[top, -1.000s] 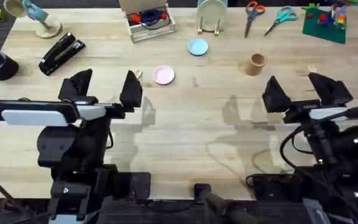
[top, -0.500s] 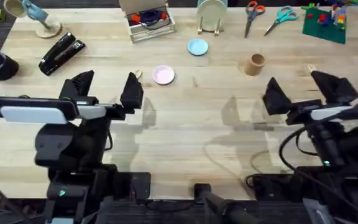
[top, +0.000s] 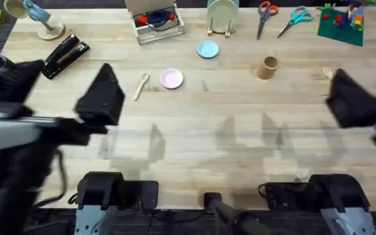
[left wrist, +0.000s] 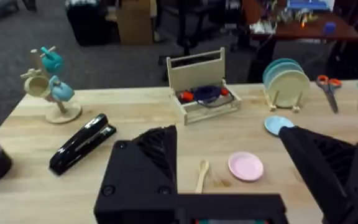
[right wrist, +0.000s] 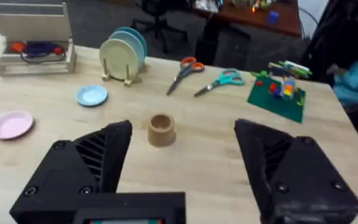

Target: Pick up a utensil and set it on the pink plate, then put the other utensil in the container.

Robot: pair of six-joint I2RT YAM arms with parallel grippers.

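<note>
Nearest the arms' bases, both grippers hang above bare wood, each with its jaws spread wide and nothing between them. The left gripper [left wrist: 229, 180] shows its two black fingers [left wrist: 145, 168] parted, and beyond the gap between them lies the utensil [top: 140, 85], a slim pale wooden spoon, flat on the table. Just past the spoon and a little toward the table's middle sits the pink plate [top: 171, 79], close beside the spoon but not touching it; nothing rests on the plate. From the left wrist view the spoon [left wrist: 202, 175] and the plate [left wrist: 245, 166] lie side by side ahead of the open fingers.

The right gripper [right wrist: 185, 168] is likewise released, its fingers [right wrist: 95, 162] well apart. Ahead of it, between the two fingers as its own camera sees it, stands the container [right wrist: 161, 130], a tan-brown cup, upright. In the overhead view the cup [top: 267, 66] sits between the pink plate and the other utensil [top: 327, 72], a pale wooden fork lying near the right gripper's dark finger at the table's right side; whether they touch I cannot tell.

Farther out lie a black stapler [top: 64, 55] beyond the left gripper, a light blue plate [top: 207, 49] behind the pink one, then a wooden rack [top: 154, 19], a plate stand [top: 222, 14] and two pairs of scissors [top: 266, 14].
</note>
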